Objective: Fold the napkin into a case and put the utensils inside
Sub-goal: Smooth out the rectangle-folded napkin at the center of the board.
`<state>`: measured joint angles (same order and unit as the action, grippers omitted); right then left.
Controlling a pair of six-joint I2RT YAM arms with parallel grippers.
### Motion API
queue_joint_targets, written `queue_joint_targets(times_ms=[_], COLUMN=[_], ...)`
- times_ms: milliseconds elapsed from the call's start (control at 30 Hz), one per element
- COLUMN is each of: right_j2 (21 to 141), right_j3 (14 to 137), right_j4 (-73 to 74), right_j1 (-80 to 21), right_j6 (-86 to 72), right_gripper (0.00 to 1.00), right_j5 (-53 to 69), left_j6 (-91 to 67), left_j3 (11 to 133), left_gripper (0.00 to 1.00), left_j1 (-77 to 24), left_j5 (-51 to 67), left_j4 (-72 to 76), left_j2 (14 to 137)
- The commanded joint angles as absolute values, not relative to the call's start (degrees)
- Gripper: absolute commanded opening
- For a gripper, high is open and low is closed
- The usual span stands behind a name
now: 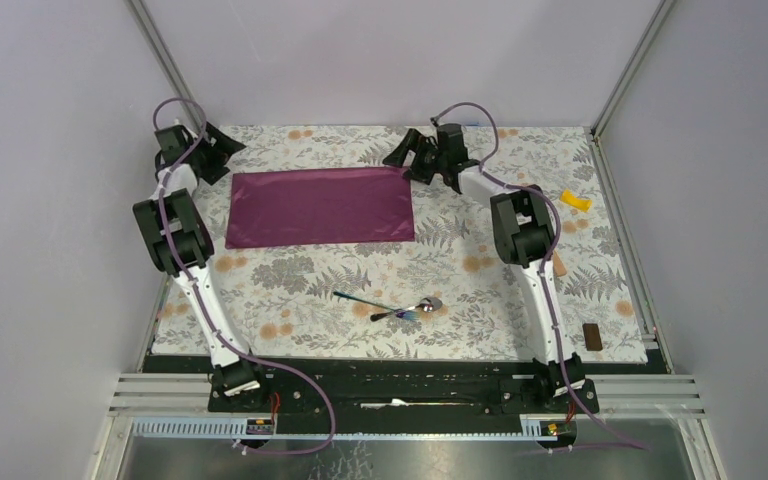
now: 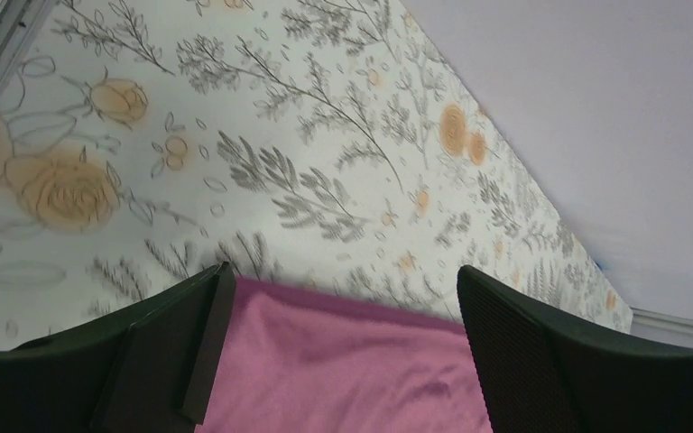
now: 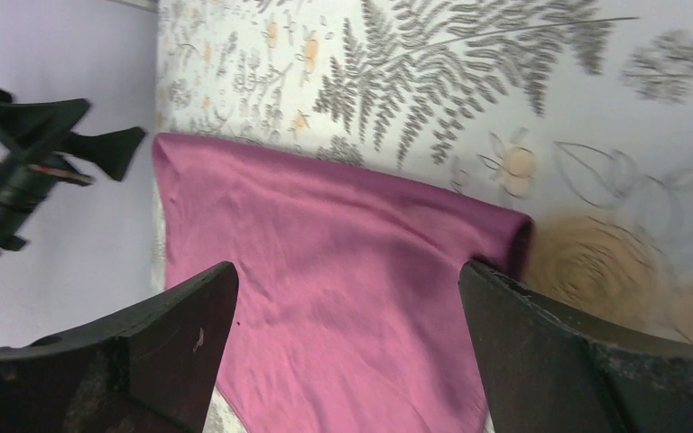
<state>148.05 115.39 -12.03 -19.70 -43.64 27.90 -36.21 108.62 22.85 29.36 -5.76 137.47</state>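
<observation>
The dark purple napkin (image 1: 320,207) lies flat as a wide rectangle at the back of the floral tablecloth; no narrow case shape shows. My left gripper (image 1: 216,148) hangs open over its far left corner, with cloth (image 2: 343,370) showing between the spread fingers. My right gripper (image 1: 407,152) hovers open at the far right corner, and the napkin (image 3: 343,271) fills the gap between its fingers. Neither touches the cloth as far as I can tell. The utensils lie crossed near the front middle: a silver spoon (image 1: 422,306) and a thin bluish-handled piece (image 1: 360,299).
A small yellow piece (image 1: 575,201) lies at the right back of the tablecloth (image 1: 520,290). A small brown block (image 1: 591,336) sits at the front right corner. Grey walls and metal frame rails close in the table on three sides.
</observation>
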Motion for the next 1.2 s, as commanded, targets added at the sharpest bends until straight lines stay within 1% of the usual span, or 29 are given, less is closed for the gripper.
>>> queue_joint_targets(times_ms=[0,133,200,267,400,500,600,900,1167], right_j2=[138.9,135.7,136.9,139.2,145.9,149.4,151.6,155.4,153.1], right_j3=[111.9,108.6,110.1,112.9,120.5,123.8,125.9,126.2,121.9], right_j4=[-8.7,-14.6,-15.0,-15.0,-15.5,-16.7,-15.6,-14.3,-13.5], right_j1=[-18.0,-18.5,-19.2,-20.0,-20.8,-20.9,-20.9,-18.3,-16.8], right_j6=[-35.8,-36.0,-36.5,-37.0,-40.6,-43.6,-44.1,-47.9,-47.9], right_gripper=[1.0,1.0,1.0,1.0,1.0,1.0,1.0,1.0,1.0], right_j5=[25.6,29.6,31.0,32.0,34.3,35.1,33.5,30.0,27.8], left_j6=[-35.8,-43.7,-48.9,-53.9,-57.4,-60.7,-62.4,-61.3,-58.8], left_j3=[108.3,99.6,94.8,91.9,93.0,92.2,90.9,91.3,92.5], left_gripper=[0.99,0.99,0.99,0.99,0.99,0.99,0.99,0.99,0.99], left_j1=[22.1,18.5,15.7,12.2,6.0,2.7,0.9,0.3,0.6], left_j5=[29.6,35.1,37.0,37.7,38.5,37.9,36.8,37.2,35.0], left_j4=[-8.7,0.1,9.4,15.4,22.5,29.3,32.9,33.3,28.0], left_j2=[124.7,119.9,119.1,119.9,124.7,127.6,129.5,134.9,138.3])
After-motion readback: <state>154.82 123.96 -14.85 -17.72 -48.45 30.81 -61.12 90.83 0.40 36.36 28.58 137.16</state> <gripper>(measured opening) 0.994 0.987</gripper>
